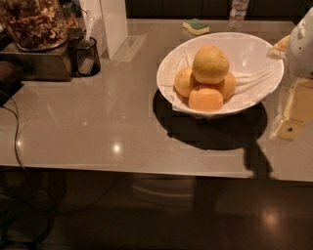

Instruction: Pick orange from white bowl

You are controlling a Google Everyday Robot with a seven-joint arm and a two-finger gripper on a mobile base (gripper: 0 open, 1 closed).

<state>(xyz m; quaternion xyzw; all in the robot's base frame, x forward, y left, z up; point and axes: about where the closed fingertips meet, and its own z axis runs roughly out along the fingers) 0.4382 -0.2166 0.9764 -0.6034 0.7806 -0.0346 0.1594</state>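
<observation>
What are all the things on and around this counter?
counter: one, beige, glossy
white bowl: one, white, cloth-lined, right of centre
orange: one, yellowish-orange, atop the pile in the bowl
smaller fruits: three showing, deeper orange, under the orange
sponge: one, green and yellow, behind the bowl
bottle: one, clear, back edge
jar: one, glass, brown contents, back left
black cup: one, black, beside the jar
cable: one, black, left edge
claw: one, cream, right edge, beside the bowl

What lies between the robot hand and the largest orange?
Camera view: between the right-edge hand and the large yellowish-orange fruit lie a smaller orange fruit, white cloth and the white bowl's rim.
</observation>
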